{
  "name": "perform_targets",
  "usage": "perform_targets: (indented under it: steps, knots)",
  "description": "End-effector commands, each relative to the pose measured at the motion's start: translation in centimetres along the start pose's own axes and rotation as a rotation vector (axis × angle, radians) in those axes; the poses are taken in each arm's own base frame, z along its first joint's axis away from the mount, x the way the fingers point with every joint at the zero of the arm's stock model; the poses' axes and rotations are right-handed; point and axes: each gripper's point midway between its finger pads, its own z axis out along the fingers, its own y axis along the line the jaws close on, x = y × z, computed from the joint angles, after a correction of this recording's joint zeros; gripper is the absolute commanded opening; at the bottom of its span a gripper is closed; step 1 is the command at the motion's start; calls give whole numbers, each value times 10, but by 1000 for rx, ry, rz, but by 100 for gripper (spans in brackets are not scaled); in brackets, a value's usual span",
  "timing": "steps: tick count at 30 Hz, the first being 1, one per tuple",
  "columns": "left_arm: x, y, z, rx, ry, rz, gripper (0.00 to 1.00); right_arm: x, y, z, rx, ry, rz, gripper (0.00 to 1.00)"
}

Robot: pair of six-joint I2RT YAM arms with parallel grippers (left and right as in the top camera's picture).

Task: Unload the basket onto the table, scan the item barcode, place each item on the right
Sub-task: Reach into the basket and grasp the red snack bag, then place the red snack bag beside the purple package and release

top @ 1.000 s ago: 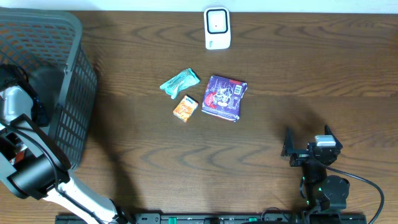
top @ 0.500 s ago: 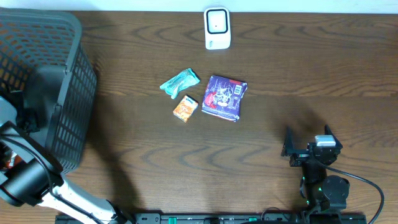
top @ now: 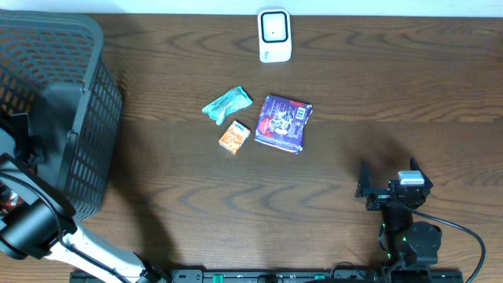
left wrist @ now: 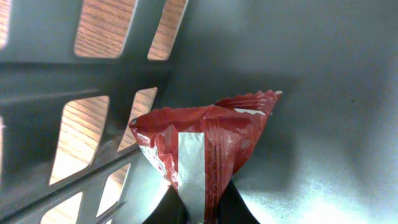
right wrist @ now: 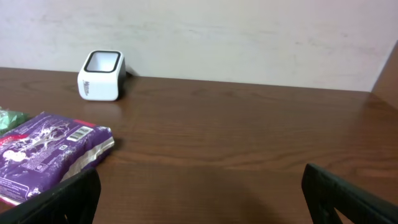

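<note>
Closest to me, my left tool (left wrist: 205,210) is squeezed tight on the bottom edge of a red packet (left wrist: 211,137). The packet stands up between the two fingers, down inside the grey basket (left wrist: 311,93), close to a wall with slots. So I think the grab is done, but I cannot tell if the packet is off the basket floor yet. I see a white strip on the packet, but no barcode on this side. From above, my left arm (top: 35,228) bends up from the near edge of the bench (top: 196,196) and reaches into the basket, and the arm itself partly hides the tool there. My right arm sits folded low at the near right of the bench. My right tool (top: 387,182) points away from me with its fingers wide apart and nothing between them. Farther out, in the middle of the bench, lie an orange packet (top: 234,137), a purple packet (top: 284,123) and a green packet (top: 227,104). At the far edge stands the white scanner (top: 274,35), well apart from the basket. What is left, I think, is to lift the red packet out, carry it to the scanner and show it the barcode.
</note>
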Motion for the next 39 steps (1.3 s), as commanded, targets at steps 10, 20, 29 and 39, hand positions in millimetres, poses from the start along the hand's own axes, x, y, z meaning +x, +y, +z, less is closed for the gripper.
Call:
perform_targets:
  steps: [10,20,29,39]
  knots:
    - [-35,-21,-88,-38,-188,-10,7,1,2,0,-7,4,-12,99]
    - [-79,-64,-258,-49,-643,-5,7,1,2,0,-7,5,-12,99]
    - [-64,-171,-420,419,-1061,-11,7,1,2,0,-7,4,-12,99]
    - [-21,-317,-446,838,-878,94,7,1,2,0,-7,5,-12,99]
